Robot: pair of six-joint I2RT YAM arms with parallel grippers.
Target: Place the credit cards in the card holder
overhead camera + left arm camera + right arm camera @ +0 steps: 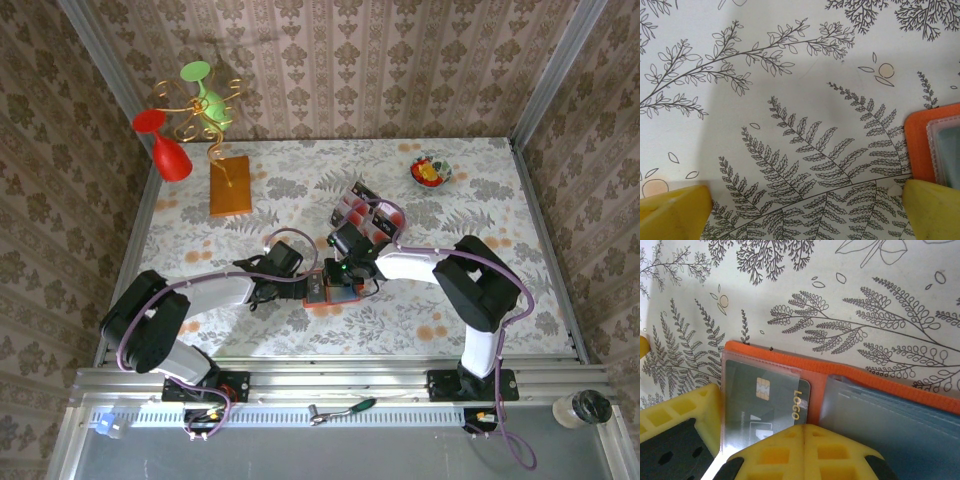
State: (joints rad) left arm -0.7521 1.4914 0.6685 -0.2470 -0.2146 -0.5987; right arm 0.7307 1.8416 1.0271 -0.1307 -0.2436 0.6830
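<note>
The open card holder point(335, 292) lay at 3 o'clock off the spread left gripper point(805, 200) and in the closed right gripper point(757, 410), the arm nearer the loose credit cards point(366, 215) at its 1 o'clock.

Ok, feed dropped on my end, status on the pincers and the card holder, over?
Left pincer open, beside card holder. Right pincer closed on it, near its pocket. Holder lies open, one card pocketed; more credit cards stacked farther back. Nothing seen blocking.
</note>
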